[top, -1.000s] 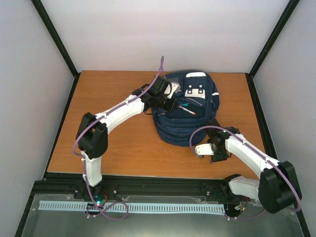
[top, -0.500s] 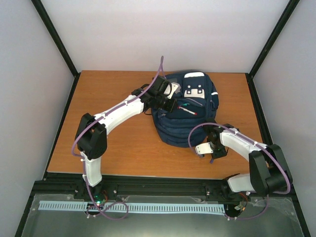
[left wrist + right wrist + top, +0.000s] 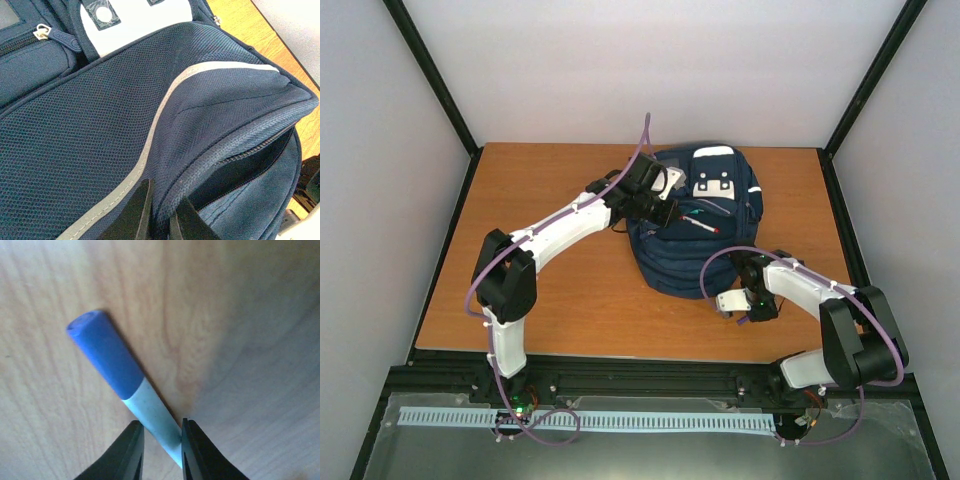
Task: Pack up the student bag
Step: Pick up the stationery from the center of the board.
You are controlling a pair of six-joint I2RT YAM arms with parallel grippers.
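A wooden worktop (image 3: 550, 300) fills the floor of a booth with plain white walls (image 3: 650, 60) and black corner posts. Two white robot arms reach onto it from the near edge.

The navy bag (image 3: 698, 220) lies flat towards the back of the worktop, front side up. It sits right under the left end effector (image 3: 665, 208) and near the right end effector (image 3: 752, 315), on that one's far side.

The left wrist view is filled with navy mesh fabric. The left end effector (image 3: 162, 220) is pressed together on a fold of fabric at the rim of an open pocket, and the dark inside of the pocket gapes just to its right. A pale grey stripe (image 3: 155, 145) curves away from the fingertips across the panel. Farther off are a white patch (image 3: 145, 20) and a metal zip pull (image 3: 41, 32).

The right wrist view shows the right end effector (image 3: 162, 445) pointing down at bare wood. Its two dark fingers stand part open about the pale barrel of a pen (image 3: 125, 385). The pen's blue cap slants up and to the left, away from the fingertips, with its shadow close beside it on the wood.
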